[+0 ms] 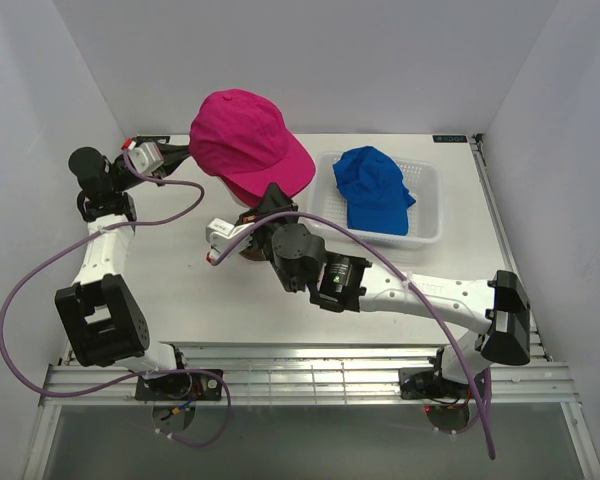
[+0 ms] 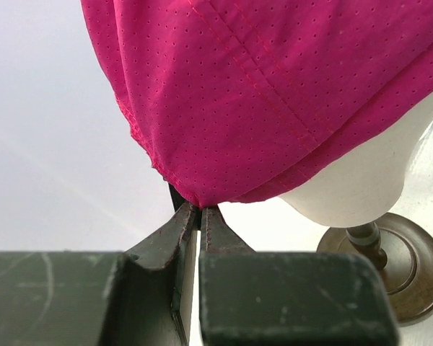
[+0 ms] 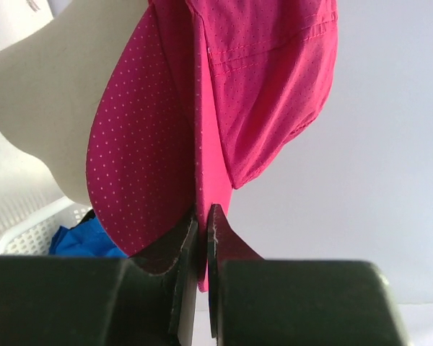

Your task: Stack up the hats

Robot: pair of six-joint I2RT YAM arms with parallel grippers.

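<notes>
A magenta-pink cap (image 1: 245, 135) sits over the cream mannequin head (image 2: 346, 180). My left gripper (image 1: 183, 149) is shut on its rear edge (image 2: 198, 198). My right gripper (image 1: 272, 193) is shut on the edge-on pink brim (image 3: 208, 187). A second pink brim (image 3: 133, 166) lies right beside the held one, against the head (image 3: 50, 94), and a darker pink edge (image 1: 248, 190) shows under the top cap. Blue caps (image 1: 373, 185) lie in the white basket (image 1: 428, 205); I cannot tell how many. They also show in the right wrist view (image 3: 83, 241).
The mannequin head stands on a dark round stand (image 2: 408, 270) near the table's middle back. The basket (image 3: 22, 231) is to the right of the head. White walls close in the table on the left, back and right.
</notes>
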